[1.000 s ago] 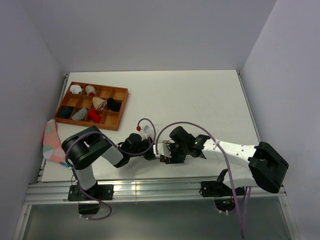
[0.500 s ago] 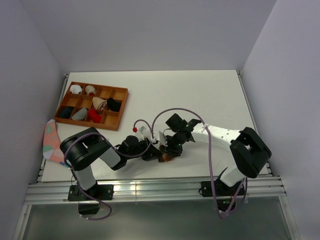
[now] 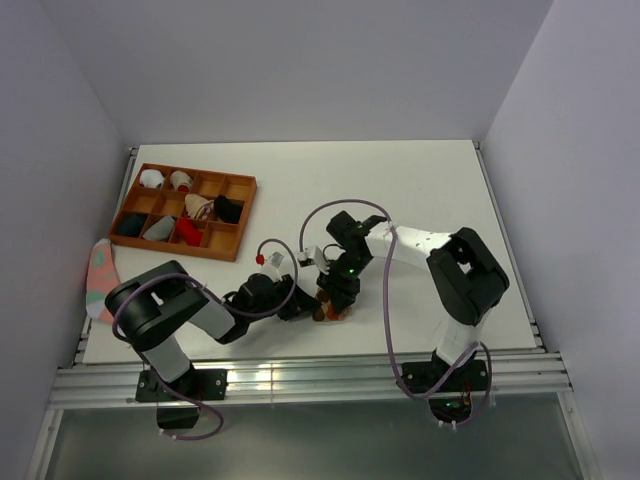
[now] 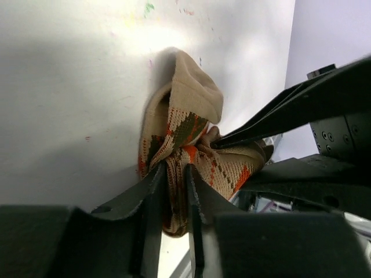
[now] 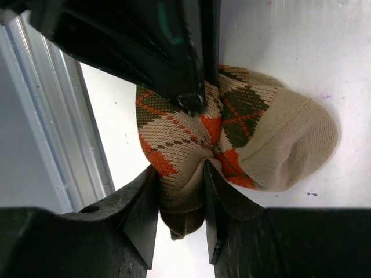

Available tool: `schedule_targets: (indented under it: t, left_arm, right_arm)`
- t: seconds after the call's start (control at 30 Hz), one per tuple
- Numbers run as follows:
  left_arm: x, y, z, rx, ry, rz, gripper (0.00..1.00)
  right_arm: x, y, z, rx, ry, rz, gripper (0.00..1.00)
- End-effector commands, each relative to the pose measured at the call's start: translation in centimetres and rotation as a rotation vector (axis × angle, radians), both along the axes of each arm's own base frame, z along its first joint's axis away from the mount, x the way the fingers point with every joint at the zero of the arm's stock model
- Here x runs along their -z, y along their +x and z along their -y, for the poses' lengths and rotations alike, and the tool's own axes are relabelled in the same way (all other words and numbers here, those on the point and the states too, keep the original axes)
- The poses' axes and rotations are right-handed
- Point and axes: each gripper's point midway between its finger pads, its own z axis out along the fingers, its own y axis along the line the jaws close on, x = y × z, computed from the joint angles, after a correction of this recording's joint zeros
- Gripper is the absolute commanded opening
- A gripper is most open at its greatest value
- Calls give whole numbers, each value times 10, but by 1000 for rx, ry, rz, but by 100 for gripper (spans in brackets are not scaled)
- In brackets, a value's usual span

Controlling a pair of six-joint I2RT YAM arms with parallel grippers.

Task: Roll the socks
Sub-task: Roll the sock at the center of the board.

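Your left gripper (image 4: 174, 176), jaws nearly closed, pinching the tan argyle sock (image 4: 194, 107), your right gripper (image 5: 178, 176) clamped on the sock's opposite side, sock bunched on white table (image 4: 69, 87).

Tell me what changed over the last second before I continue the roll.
The right arm swung its elbow in from the far right and folded up behind the argyle sock. The right tool now pinches it. The left tool also clamps it, and its arm shifted slightly left. The sock stayed put. The wooden tray and pink sock are unchanged.
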Motion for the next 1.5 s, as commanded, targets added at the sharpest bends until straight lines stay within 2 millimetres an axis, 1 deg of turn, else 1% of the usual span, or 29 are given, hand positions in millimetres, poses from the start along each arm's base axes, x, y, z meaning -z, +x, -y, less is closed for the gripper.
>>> schedule_targets:
  t: [0.0, 0.03, 0.07, 0.13, 0.17, 0.23, 0.37, 0.4, 0.43, 0.5, 0.63, 0.73, 0.8, 0.83, 0.9, 0.93, 1.0, 1.03, 1.1, 1.23, 1.47]
  left_arm:
    - [31, -7, -29, -23, 171, 10, 27]
    - [27, -4, -29, -26, 169, 32, 27]
    - [24, -3, -29, -29, 170, 46, 31]
    - [19, 1, -31, -42, 177, 74, 32]
    - [16, 1, -32, -44, 175, 85, 35]
    - [10, 5, -34, -59, 178, 109, 36]
    - [-1, 3, -35, -53, 173, 152, 40]
    - [-8, 2, -34, -45, 162, 170, 40]
    - [-9, 4, -36, -62, 181, 194, 42]
    - [-20, 4, -32, -55, 170, 237, 43]
    - [-37, 2, -21, -6, 203, 344, 46]
    - [-43, 0, -15, 31, 223, 400, 47]
    - [-41, 0, -14, 50, 250, 425, 47]
    - [-44, 0, -11, 61, 251, 439, 48]
    - [-41, 1, -10, 76, 282, 465, 48]
    - [-45, 2, -6, 85, 282, 480, 48]
    - [-38, 5, -6, 104, 335, 500, 48]
    - [-42, 7, -1, 114, 335, 518, 48]
    - [-38, 8, 1, 146, 363, 548, 48]
    - [-40, 10, 8, 176, 364, 592, 48]
    - [-41, 1, 18, 258, 323, 634, 49]
  right_arm:
    - [16, -2, 22, 59, -145, -72, 26]
    - [18, -1, 24, 70, -152, -82, 26]
    - [21, 1, 25, 81, -165, -87, 26]
    - [22, 1, 27, 89, -178, -102, 26]
    - [23, 2, 28, 97, -187, -114, 26]
    - [25, 3, 28, 112, -202, -124, 26]
    - [31, 2, 29, 124, -224, -150, 26]
    - [30, 3, 29, 126, -224, -158, 26]
    - [31, 2, 29, 131, -226, -174, 26]
    - [30, 3, 30, 131, -225, -188, 26]
    - [32, 4, 33, 122, -252, -225, 26]
    - [32, 9, 32, 124, -245, -252, 26]
    - [31, 11, 31, 128, -230, -269, 26]
    - [30, 11, 32, 128, -233, -294, 26]
    - [29, 10, 31, 116, -229, -309, 26]
    - [30, 8, 31, 109, -235, -329, 25]
    - [30, 8, 32, 91, -229, -335, 25]
    - [29, 7, 32, 77, -231, -349, 25]
    - [29, 7, 33, 57, -228, -343, 25]
    - [32, 11, 33, 53, -248, -343, 25]
    - [38, 11, 35, 41, -267, -366, 25]
